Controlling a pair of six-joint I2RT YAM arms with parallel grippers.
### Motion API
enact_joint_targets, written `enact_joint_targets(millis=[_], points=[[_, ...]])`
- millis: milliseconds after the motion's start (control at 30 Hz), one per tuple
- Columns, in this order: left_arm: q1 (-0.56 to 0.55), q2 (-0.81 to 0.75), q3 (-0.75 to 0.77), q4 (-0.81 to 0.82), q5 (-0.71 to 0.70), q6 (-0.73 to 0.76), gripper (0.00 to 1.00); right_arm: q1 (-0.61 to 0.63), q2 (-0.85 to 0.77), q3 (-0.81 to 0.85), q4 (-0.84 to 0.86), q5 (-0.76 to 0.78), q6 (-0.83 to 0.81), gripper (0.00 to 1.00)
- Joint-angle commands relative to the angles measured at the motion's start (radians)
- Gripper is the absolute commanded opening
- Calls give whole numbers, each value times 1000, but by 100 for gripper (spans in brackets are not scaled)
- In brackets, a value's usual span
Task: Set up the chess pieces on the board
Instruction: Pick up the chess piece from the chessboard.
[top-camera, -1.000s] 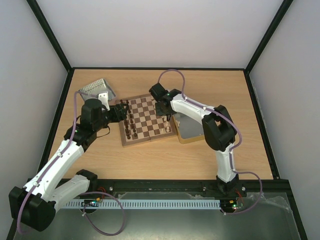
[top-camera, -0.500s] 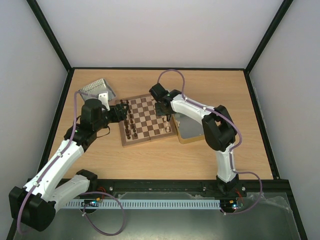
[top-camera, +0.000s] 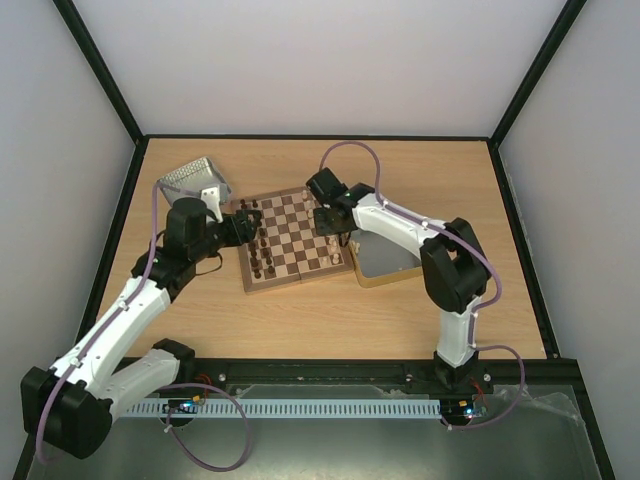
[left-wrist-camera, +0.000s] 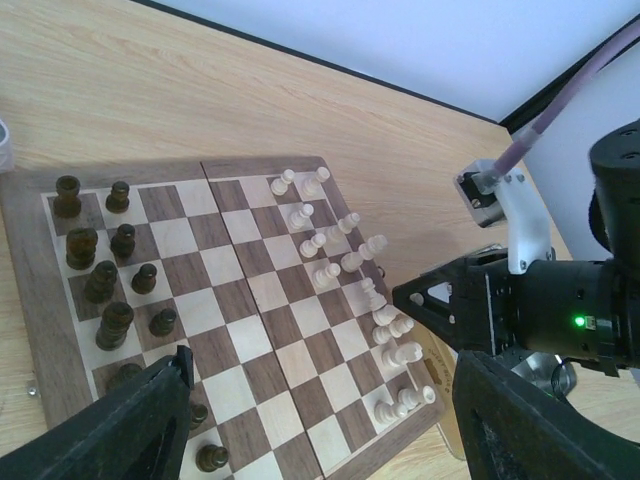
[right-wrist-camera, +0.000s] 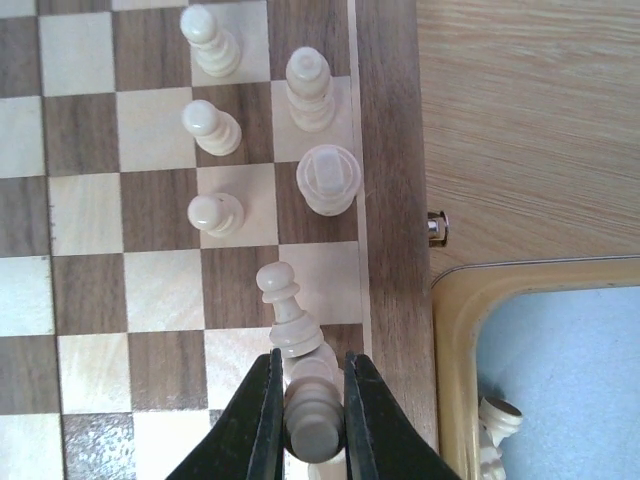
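The board (top-camera: 297, 240) lies mid-table. Cream chess pieces (left-wrist-camera: 350, 260) stand along its right side, dark ones (left-wrist-camera: 110, 270) along its left. My right gripper (right-wrist-camera: 308, 400) hangs over the board's right edge (top-camera: 333, 228), shut on a cream chess piece (right-wrist-camera: 312, 425) between its fingers. Just ahead of the fingertips, another cream piece (right-wrist-camera: 285, 315) leans tilted against it. More cream pieces (right-wrist-camera: 210, 125) stand in two columns beyond. My left gripper (left-wrist-camera: 325, 365) hovers open above the dark side of the board (top-camera: 245, 222), with nothing between its fingers.
A tray with a yellowish rim (right-wrist-camera: 450, 300) sits against the board's right edge (top-camera: 385, 262) and holds loose cream pieces (right-wrist-camera: 497, 420). A shiny metal tin (top-camera: 190, 178) stands at the back left, behind the left arm.
The right gripper has closed its fingers on the cream piece and its arm has shifted slightly to the right. The left arm has barely moved.
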Motion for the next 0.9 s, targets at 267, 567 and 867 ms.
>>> enact_joint_targets(millis=[267,567,867], points=[[-1,30,-8,49,66,-64,75,-2,-115,-78,142,-65,-68,6],[-1,106,21,68,234,-180,76,0,-293,-223,318,-330,-202,6],[-1,236,14,201,491,-293,79,4,-417,-299,400,-530,-307,6]])
